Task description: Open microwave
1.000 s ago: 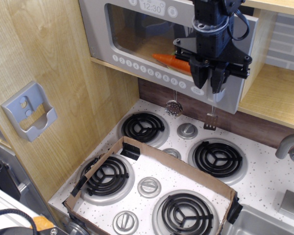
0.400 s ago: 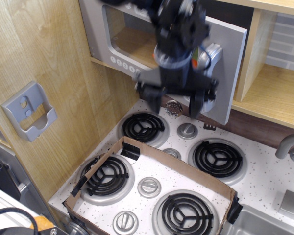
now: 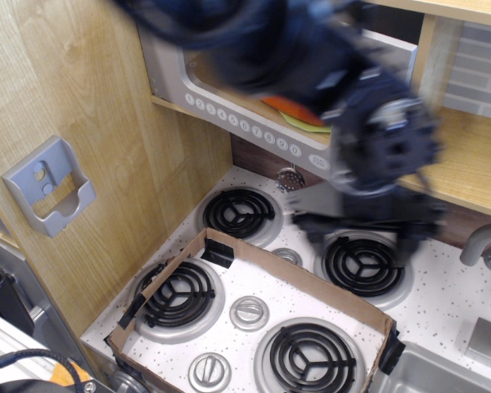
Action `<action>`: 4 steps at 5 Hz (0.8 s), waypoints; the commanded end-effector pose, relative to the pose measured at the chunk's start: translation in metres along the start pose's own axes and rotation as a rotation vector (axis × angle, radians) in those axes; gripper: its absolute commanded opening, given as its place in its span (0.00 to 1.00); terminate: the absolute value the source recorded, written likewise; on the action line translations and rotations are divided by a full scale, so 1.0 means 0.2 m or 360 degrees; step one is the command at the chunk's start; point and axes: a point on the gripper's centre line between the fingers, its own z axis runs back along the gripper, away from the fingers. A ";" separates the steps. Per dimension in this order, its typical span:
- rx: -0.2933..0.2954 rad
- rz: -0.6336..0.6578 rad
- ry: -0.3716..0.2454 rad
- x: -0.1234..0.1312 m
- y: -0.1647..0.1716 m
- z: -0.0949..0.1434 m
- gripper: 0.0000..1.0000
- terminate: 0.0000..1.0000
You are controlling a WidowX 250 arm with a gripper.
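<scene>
The silver-grey microwave (image 3: 229,115) sits in the wooden cabinet at the top, with its row of round white buttons along the door's lower edge. An orange item (image 3: 288,105) shows through the clear window. The handle and the door's right part are hidden behind my arm. My gripper (image 3: 364,233) is a dark motion blur below the microwave, above the back right burner (image 3: 362,266). It is apart from the door and holds nothing that I can make out. I cannot tell whether its jaws are open or shut.
The white speckled stovetop (image 3: 442,286) has several black coil burners. A cardboard frame (image 3: 311,286) lies over the front burners. A grey holder (image 3: 49,184) hangs on the left wooden wall. A faucet (image 3: 487,246) and sink (image 3: 442,372) are at right, below a wooden shelf (image 3: 466,164).
My arm was at the microwave handle, swung the door's right edge outward, and has now dropped fast down and right, below the microwave. It is blurred now.
</scene>
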 end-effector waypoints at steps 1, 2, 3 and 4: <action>-0.0089 -0.0302 0.0032 0.19 -0.36 0.08 1.00 0.00; -0.0108 -0.0471 0.0045 0.28 -0.45 0.09 1.00 0.00; -0.0106 -0.0844 -0.0028 0.37 -0.45 0.07 1.00 0.00; -0.0141 -0.0976 -0.0092 0.42 -0.40 0.05 1.00 0.00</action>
